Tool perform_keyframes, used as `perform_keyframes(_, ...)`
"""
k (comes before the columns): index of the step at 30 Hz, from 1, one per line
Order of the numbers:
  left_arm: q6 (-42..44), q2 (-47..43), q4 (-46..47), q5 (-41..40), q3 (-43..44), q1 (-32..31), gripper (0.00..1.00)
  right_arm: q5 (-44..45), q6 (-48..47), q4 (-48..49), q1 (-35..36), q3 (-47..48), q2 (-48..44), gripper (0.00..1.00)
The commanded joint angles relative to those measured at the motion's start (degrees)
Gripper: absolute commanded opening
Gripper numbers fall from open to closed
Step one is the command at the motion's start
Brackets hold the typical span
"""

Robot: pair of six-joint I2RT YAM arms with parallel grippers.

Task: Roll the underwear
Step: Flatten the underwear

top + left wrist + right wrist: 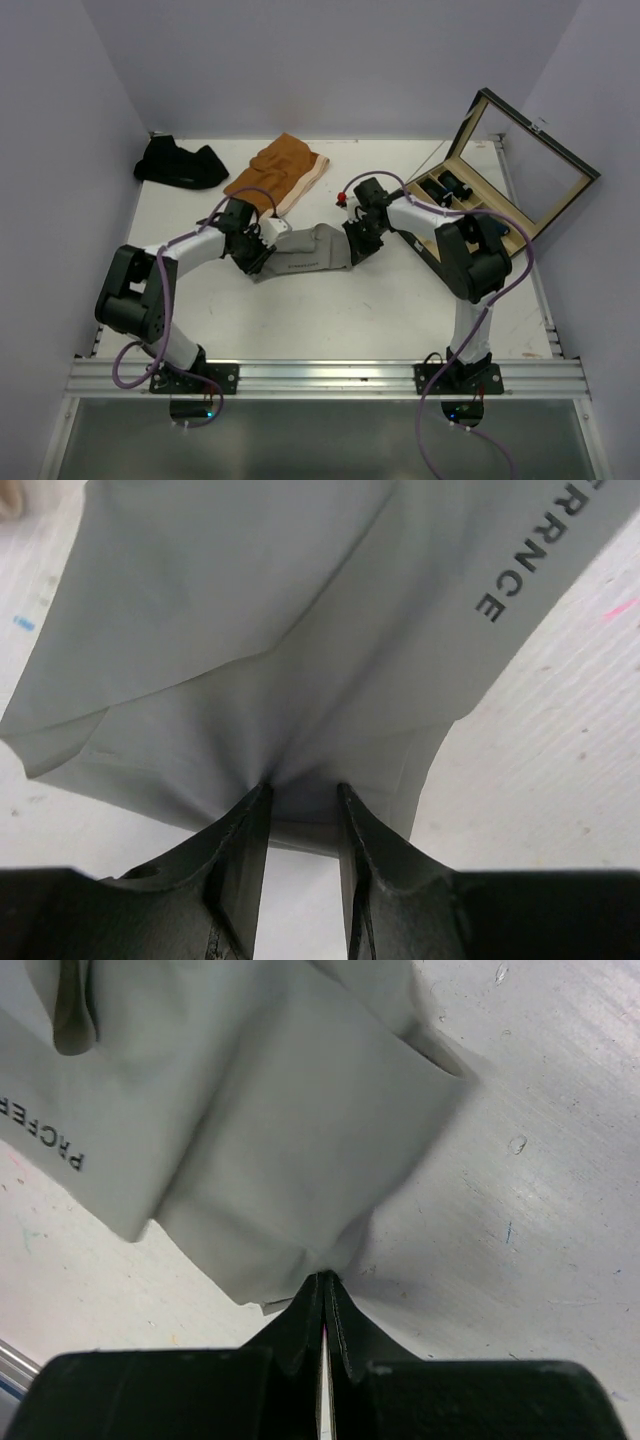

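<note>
The light grey underwear [305, 255] lies mid-table, between both grippers, its waistband carrying dark lettering [510, 570]. My left gripper [258, 252] is at its left end; in the left wrist view the jaws [303, 790] stand a little apart, open around a bunched fold of grey cloth [300, 630] whose creases run to the tips. My right gripper [358, 243] is at the right end, its jaws [326, 1278] pinched tight on the edge of the grey cloth [270, 1110]. Rust-orange underwear [278, 170] and black underwear [180, 165] lie at the back.
A wooden compartment box [478, 222] stands at the right with its glass lid [530, 160] raised; dark rolled pieces [450, 185] sit in its compartments. White walls close the table on three sides. A metal rail [330, 378] runs along the near edge.
</note>
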Motion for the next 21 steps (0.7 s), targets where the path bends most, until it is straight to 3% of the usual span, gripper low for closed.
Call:
perform_keyframes(1, 3.12, -0.75, -5.48, -1.69, -0.54, 4.16, 0.37, 4.55, -2.65, -4.09, 0.20, -3.90, 2.48, 0.03)
perform_keyframes(10, 19.99, -10.32, -17.69, 18.51, -0.10, 7.51, 0.43, 0.78, -5.29, -4.44, 0.29, -3.72, 0.02, 0.02)
perform_keyframes(13, 24.21, -13.14, -20.78, 20.12, -0.80, 7.51, 0.45, -3.09, -6.60, -4.70, 0.90, -3.90, -3.05, 0.04)
perform_keyframes(17, 18.36, -14.29, -16.58, 19.41, -0.10, 7.51, 0.45, -9.06, -7.22, -5.58, 0.99, -3.81, -8.31, 0.07)
perform_keyframes(21, 9.11, -13.15, -8.40, 16.09, 0.51, 4.89, 0.43, -4.69, -8.62, -7.42, 0.99, -2.85, -11.85, 0.06)
